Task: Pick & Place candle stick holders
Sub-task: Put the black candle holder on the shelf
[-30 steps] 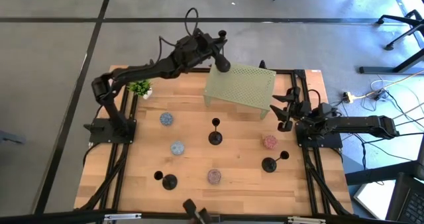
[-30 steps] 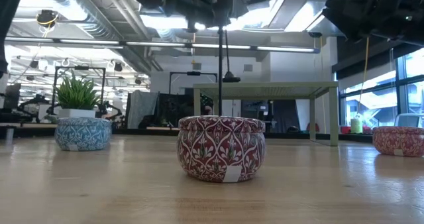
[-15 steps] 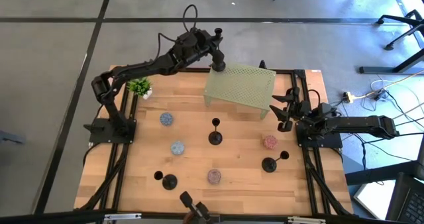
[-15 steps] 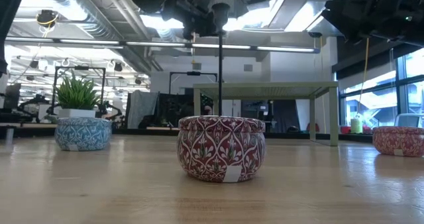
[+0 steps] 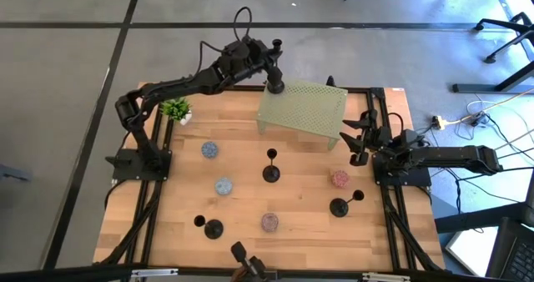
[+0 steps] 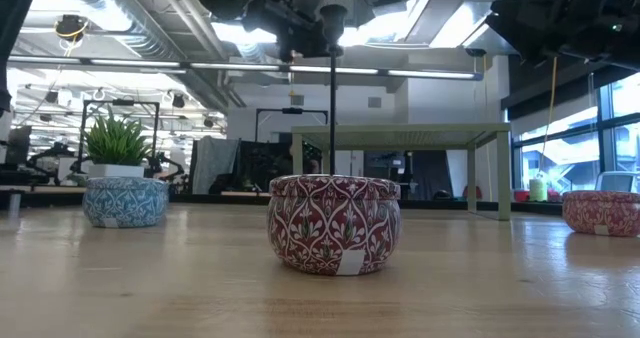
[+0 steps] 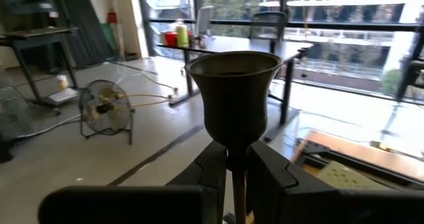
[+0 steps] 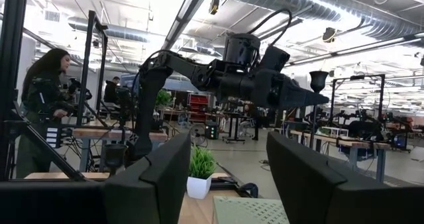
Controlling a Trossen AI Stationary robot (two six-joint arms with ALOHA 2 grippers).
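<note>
Four candle stick holders (image 5: 270,167) — one in left hand (image 5: 269,65)

The table (image 5: 250,148) is pale, warm wood. The perforated stand (image 5: 302,111) at its 1 o'clock is sage green. The candle stick holders (image 5: 271,172) are black, as are both arms. The nearest tin (image 6: 334,223) shows a dark red and white leaf pattern; another tin (image 6: 124,201) is blue and white. The potted plant (image 5: 177,110) is green in a white pot.
</note>
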